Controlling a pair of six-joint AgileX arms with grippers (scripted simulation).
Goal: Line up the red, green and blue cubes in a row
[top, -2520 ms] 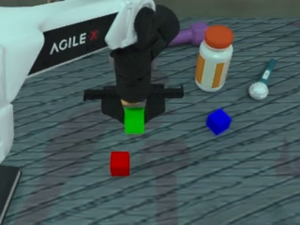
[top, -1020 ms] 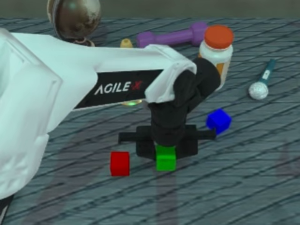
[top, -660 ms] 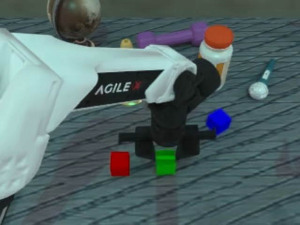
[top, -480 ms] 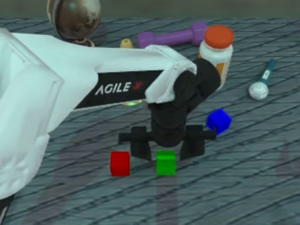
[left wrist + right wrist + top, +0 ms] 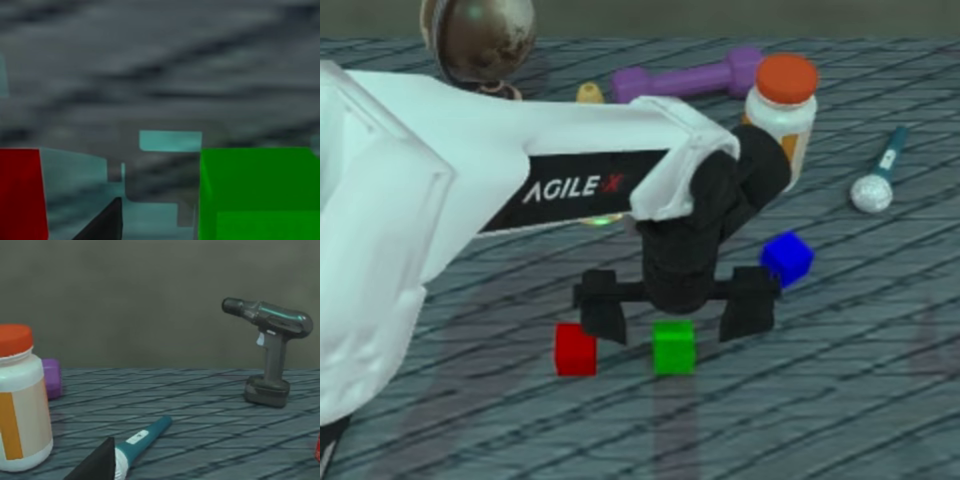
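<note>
Left gripper (image 5: 675,315): jaws spread wide, holding nothing. Green cube (image 5: 674,346) on table between and just below fingertips, released. Red cube (image 5: 575,349) just outside one jaw, level with green. Blue cube (image 5: 787,258) beyond other jaw, out of row; likely next pick. Right arm parked out of top view.

Matt green cube (image 5: 674,346); glossy metal bell (image 5: 480,32); rough table (image 5: 840,380).
</note>
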